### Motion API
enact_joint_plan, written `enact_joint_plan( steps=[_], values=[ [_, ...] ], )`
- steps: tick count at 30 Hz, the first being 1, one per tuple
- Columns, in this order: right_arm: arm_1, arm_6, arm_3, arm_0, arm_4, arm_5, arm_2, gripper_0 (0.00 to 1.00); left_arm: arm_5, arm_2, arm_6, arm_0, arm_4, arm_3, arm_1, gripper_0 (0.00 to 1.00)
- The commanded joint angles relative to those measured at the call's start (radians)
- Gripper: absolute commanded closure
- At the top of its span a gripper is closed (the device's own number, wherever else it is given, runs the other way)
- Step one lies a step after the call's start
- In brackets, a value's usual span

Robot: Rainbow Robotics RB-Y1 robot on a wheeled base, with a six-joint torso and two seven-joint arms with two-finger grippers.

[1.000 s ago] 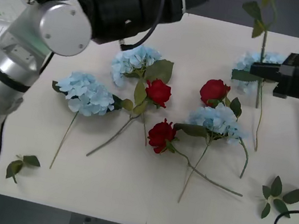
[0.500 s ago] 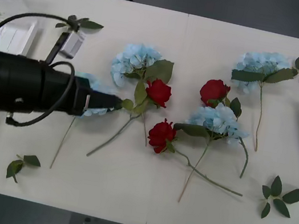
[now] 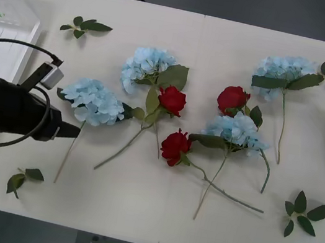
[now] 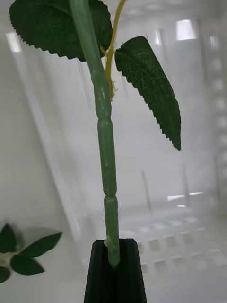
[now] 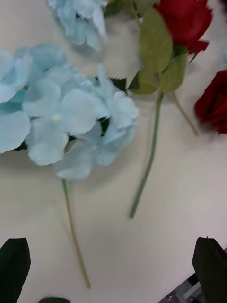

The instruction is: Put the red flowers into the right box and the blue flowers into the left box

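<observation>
**Two grippers, one stem pinched, one hand spread over the blue**

Left gripper (image 5: 113, 270) hovers low over the table (image 3: 133, 217), its black fingers (image 5: 14, 258) spread wide apart at the two corners of its wrist view, nothing between them. Just ahead of those fingertips lies a blue flower (image 5: 61, 118), its thin stem (image 5: 73, 232) running back toward the gap. Off to one side, a red flower (image 5: 182, 21) with its long stem, and a second red bloom (image 5: 215, 102) at the edge.

Right gripper (image 4: 115, 258) has its fingers pressed together on a green rose stem (image 4: 105, 142), which stands upright out of the tips with serrated leaves (image 4: 151, 90) above. Behind it sits the right box (image 4: 156, 199), white and glossy.

From the front: left box (image 3: 18, 11) beside the left arm, right box at the far edge, four blue clusters and three red roses lying between.
</observation>
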Motion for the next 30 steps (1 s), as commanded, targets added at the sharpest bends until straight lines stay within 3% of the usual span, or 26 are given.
enact_joint_plan(
  steps=[1, 8, 12, 13, 16, 25, 30],
  values=[
    [-0.047, 0.095, 0.03, -0.002, 0.048, -0.045, -0.006, 1.0, -0.005, -0.03, -0.139, -0.045, -0.033, 0.068, 0.012, 0.0],
    [-0.025, 0.11, 0.091, 0.113, 0.032, -0.263, 0.053, 1.0, -0.077, -0.117, -0.184, -0.119, -0.07, 0.224, 0.013, 0.0],
    [-0.015, 0.113, 0.091, 0.165, 0.01, -0.323, 0.07, 0.98, -0.08, -0.203, -0.176, -0.216, -0.122, 0.289, 0.012, 0.0],
    [-0.015, 0.113, 0.091, 0.173, 0.007, -0.326, 0.07, 0.81, -0.085, -0.219, -0.173, -0.231, -0.13, 0.304, 0.012, 0.0],
    [-0.015, 0.116, 0.091, 0.174, 0.005, -0.321, 0.07, 0.0, -0.12, -0.265, -0.168, -0.276, -0.133, 0.359, 0.01, 0.0],
    [-0.013, 0.138, 0.073, 0.173, -0.163, -0.315, 0.07, 0.0, -0.18, -0.381, -0.162, -0.398, -0.14, 0.514, -0.017, 0.0],
    [-0.009, 0.13, -0.027, 0.15, -0.226, -0.265, 0.056, 0.0, -0.193, -0.391, -0.165, -0.447, -0.153, 0.6, -0.072, 0.0]
  ],
)
